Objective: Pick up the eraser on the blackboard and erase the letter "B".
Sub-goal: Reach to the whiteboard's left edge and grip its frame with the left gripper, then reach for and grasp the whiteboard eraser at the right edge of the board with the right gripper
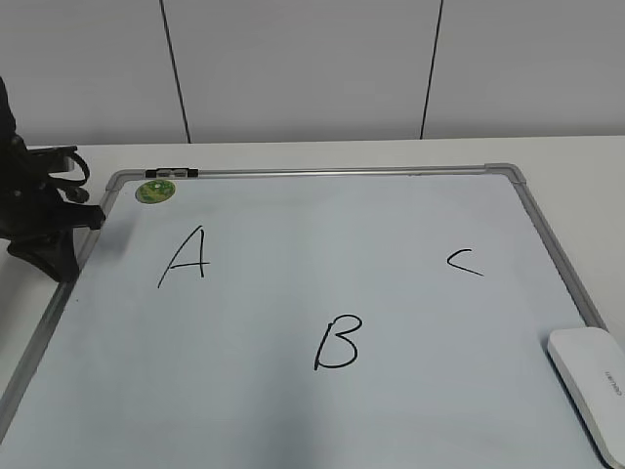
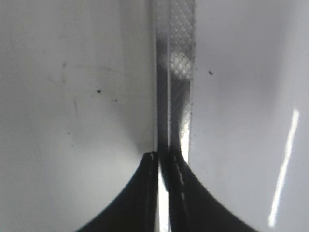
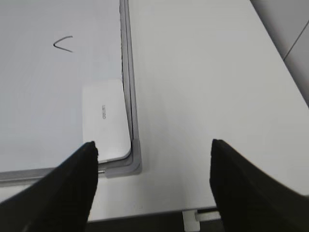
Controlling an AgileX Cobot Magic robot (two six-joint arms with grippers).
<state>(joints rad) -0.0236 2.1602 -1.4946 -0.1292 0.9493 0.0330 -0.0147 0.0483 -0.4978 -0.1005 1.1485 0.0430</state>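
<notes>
The blackboard (image 1: 410,322) is a white board in a grey frame, lying flat on the table. The black letter "B" (image 1: 338,343) is at its front middle. The white eraser (image 1: 589,386) lies in the board's front right corner, against the frame. In the right wrist view the eraser (image 3: 104,118) sits ahead and left of my right gripper (image 3: 153,145), which is open, empty and held above the table beside the board's corner. My left gripper (image 1: 61,239) rests at the board's left edge. In the left wrist view it (image 2: 164,157) is shut and empty over the frame strip (image 2: 176,96).
A black "A" (image 1: 186,256) is at the board's left and a smaller "C" (image 1: 465,261) at its right, also in the right wrist view (image 3: 63,44). A green sticker (image 1: 154,191) sits at the far left corner. The white table (image 3: 207,87) extends right of the board.
</notes>
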